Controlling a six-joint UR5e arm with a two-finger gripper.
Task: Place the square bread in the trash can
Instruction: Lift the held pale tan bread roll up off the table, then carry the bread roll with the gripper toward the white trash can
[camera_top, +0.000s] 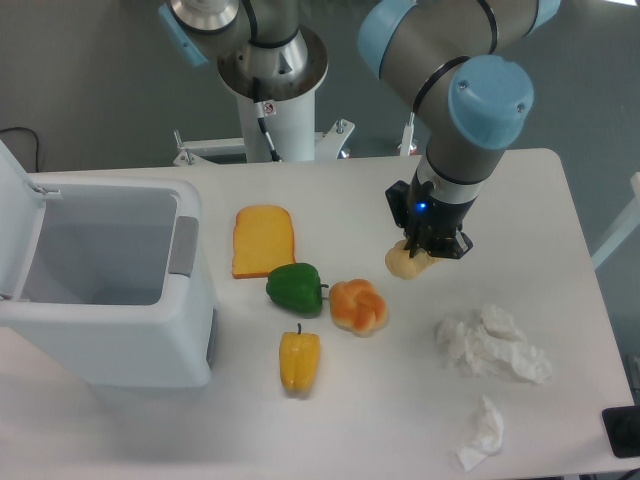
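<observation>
The square bread (404, 265) is a pale beige puffy piece right of the table's middle, partly covered by my gripper (424, 250). The gripper hangs straight down over it with its fingers on either side of the bread and looks closed on it. The bread is lifted well clear of the table. The trash can (110, 330) is a large white bin at the left with its lid (15, 200) open and a grey panel (183, 245) on its right side. It stands far left of the gripper.
A flat orange toast slice (263, 240), a green pepper (295, 288), a round knotted orange bun (358, 306) and a yellow pepper (299, 361) lie between the gripper and the bin. Crumpled white tissues (495, 345) and another tissue piece (482, 432) lie at the right front.
</observation>
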